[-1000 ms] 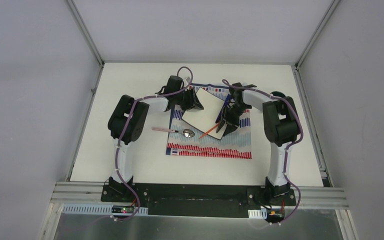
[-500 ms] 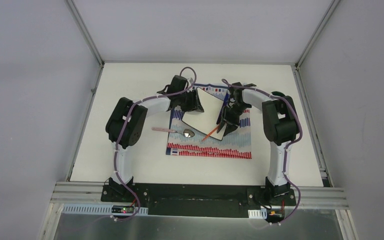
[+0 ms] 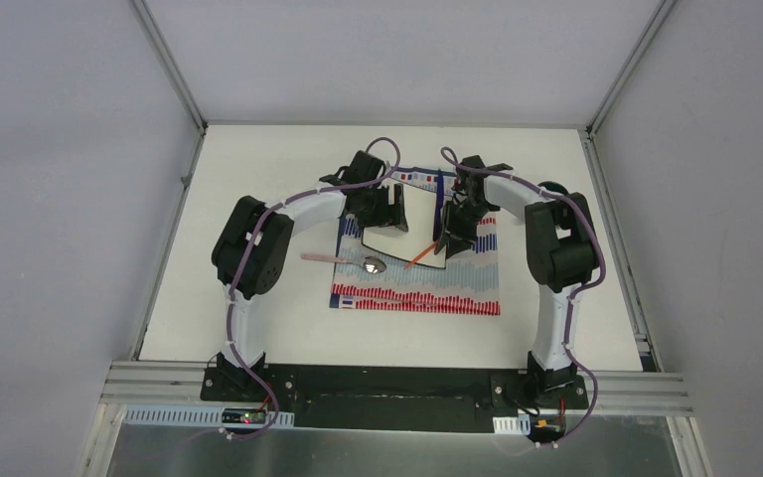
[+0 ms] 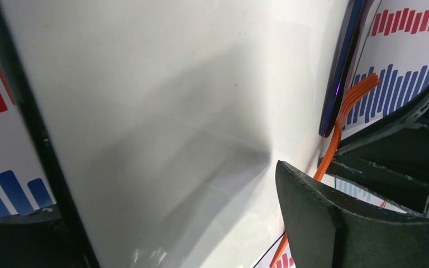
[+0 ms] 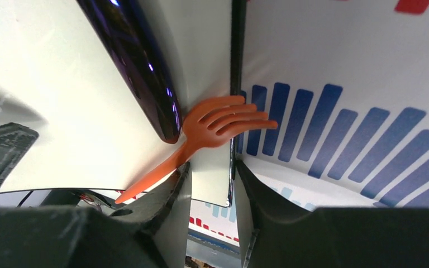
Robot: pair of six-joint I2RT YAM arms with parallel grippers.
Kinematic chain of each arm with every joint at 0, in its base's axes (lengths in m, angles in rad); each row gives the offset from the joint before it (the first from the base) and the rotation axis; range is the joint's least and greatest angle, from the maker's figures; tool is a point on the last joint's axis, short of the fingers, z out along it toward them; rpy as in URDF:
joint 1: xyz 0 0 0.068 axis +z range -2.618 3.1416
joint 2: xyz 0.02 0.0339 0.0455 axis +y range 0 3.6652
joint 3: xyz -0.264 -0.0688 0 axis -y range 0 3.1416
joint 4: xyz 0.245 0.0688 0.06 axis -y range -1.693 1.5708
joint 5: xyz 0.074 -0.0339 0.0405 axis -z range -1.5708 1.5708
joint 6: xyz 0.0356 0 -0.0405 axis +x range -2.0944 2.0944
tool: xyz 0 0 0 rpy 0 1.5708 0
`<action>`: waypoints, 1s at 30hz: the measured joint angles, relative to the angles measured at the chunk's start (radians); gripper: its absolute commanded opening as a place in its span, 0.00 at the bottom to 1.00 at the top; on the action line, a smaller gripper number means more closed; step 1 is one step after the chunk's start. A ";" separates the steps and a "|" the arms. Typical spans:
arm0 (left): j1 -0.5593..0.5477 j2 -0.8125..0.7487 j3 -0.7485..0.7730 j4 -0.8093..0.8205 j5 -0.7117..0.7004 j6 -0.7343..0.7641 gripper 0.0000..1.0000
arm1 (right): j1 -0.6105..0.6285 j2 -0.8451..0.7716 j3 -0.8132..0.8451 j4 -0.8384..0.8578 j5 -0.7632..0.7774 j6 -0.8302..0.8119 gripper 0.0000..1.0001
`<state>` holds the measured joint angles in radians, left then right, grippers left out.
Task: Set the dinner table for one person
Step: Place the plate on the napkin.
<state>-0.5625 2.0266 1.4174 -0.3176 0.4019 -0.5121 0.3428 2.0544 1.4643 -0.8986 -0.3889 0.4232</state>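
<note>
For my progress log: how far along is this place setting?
Done: the striped placemat lies on the dinner table with the white square plate on it. In hand: the right gripper straddles the plate's edge, the left gripper open over it. To do: the orange fork and a dark purple utensil lie across the plate, and the spoon sits half off the placemat; these probably belong beside it.

1. The dinner table (image 3: 268, 318) is a large, flat, matte-white rectangle edged with grey rails.
2. It lies level beneath the left gripper (image 3: 389, 211) and right gripper (image 3: 452, 238), spreading well beyond both.
</note>
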 measured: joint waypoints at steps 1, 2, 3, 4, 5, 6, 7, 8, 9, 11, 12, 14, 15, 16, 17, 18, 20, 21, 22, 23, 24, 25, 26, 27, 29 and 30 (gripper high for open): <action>-0.002 -0.002 0.000 -0.008 -0.006 0.003 0.79 | 0.000 0.000 0.000 0.009 0.002 -0.002 0.28; -0.002 -0.005 0.000 -0.018 -0.010 0.006 0.80 | 0.000 0.000 0.000 0.015 0.002 -0.003 0.28; -0.002 -0.008 0.000 -0.028 -0.012 0.010 0.80 | 0.000 -0.001 0.000 0.019 0.002 -0.003 0.28; -0.002 -0.010 -0.001 -0.034 -0.016 0.011 0.80 | 0.000 -0.001 0.000 0.024 0.002 -0.003 0.28; -0.002 -0.012 -0.002 -0.042 -0.019 0.014 0.80 | 0.000 -0.001 0.000 0.031 0.002 -0.003 0.28; -0.004 -0.016 -0.005 -0.051 -0.027 0.016 0.80 | 0.000 -0.001 0.000 0.037 0.002 -0.003 0.28; -0.007 -0.020 -0.008 -0.059 -0.035 0.021 0.80 | 0.000 -0.001 0.000 0.041 0.002 -0.003 0.28; -0.008 -0.023 -0.009 -0.068 -0.039 0.026 0.80 | 0.000 -0.001 0.000 0.043 0.002 -0.003 0.27; -0.010 -0.024 -0.010 -0.074 -0.043 0.029 0.80 | 0.000 -0.001 0.000 0.047 0.002 -0.002 0.27; -0.013 -0.024 -0.010 -0.079 -0.051 0.034 0.80 | 0.000 -0.001 0.000 0.048 0.004 -0.002 0.27; -0.013 -0.024 -0.010 -0.079 -0.053 0.035 0.80 | 0.000 -0.001 0.000 0.048 0.005 -0.002 0.26; -0.013 -0.024 -0.010 -0.080 -0.053 0.036 0.80 | 0.000 -0.001 0.000 0.049 0.007 -0.002 0.26; -0.013 -0.024 -0.010 -0.079 -0.053 0.037 0.79 | 0.000 -0.001 0.000 0.049 0.007 -0.002 0.26; -0.013 -0.024 -0.010 -0.079 -0.053 0.038 0.79 | 0.000 -0.001 0.000 0.049 0.008 -0.002 0.26; -0.013 -0.024 -0.010 -0.079 -0.053 0.038 0.78 | 0.000 -0.001 0.000 0.049 0.008 -0.002 0.25; -0.013 -0.024 -0.010 -0.079 -0.053 0.039 0.78 | 0.000 -0.001 0.000 0.049 0.008 -0.002 0.25; -0.013 -0.022 -0.008 -0.080 -0.053 0.040 0.78 | 0.000 -0.001 0.000 0.050 0.008 -0.002 0.25; -0.013 -0.021 -0.007 -0.080 -0.053 0.040 0.78 | 0.000 -0.001 0.000 0.049 0.008 -0.002 0.25; -0.013 -0.021 -0.006 -0.080 -0.053 0.041 0.78 | 0.000 -0.001 0.000 0.050 0.009 -0.002 0.25; -0.013 -0.021 -0.006 -0.081 -0.054 0.042 0.79 | 0.000 -0.001 0.000 0.050 0.008 -0.002 0.25; -0.013 -0.021 -0.006 -0.082 -0.055 0.042 0.80 | 0.000 -0.001 0.000 0.051 0.010 -0.002 0.25; -0.013 -0.021 -0.006 -0.084 -0.057 0.042 0.80 | 0.000 -0.001 0.000 0.051 0.010 -0.002 0.24; -0.013 -0.021 -0.006 -0.088 -0.062 0.043 0.80 | -0.001 -0.001 0.000 0.053 0.011 -0.002 0.24; -0.014 -0.021 -0.003 -0.099 -0.070 0.044 0.81 | -0.001 -0.001 0.000 0.056 0.011 -0.001 0.24; -0.017 -0.021 0.006 -0.129 -0.097 0.045 0.81 | -0.002 -0.001 0.000 0.068 0.009 0.003 0.23; -0.021 -0.021 0.013 -0.151 -0.116 0.045 0.81 | -0.002 -0.001 0.000 0.076 0.008 0.005 0.23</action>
<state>-0.5831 2.0060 1.4300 -0.4690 0.2859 -0.4671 0.3408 2.0537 1.4643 -0.8227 -0.3813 0.4278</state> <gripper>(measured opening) 0.808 0.245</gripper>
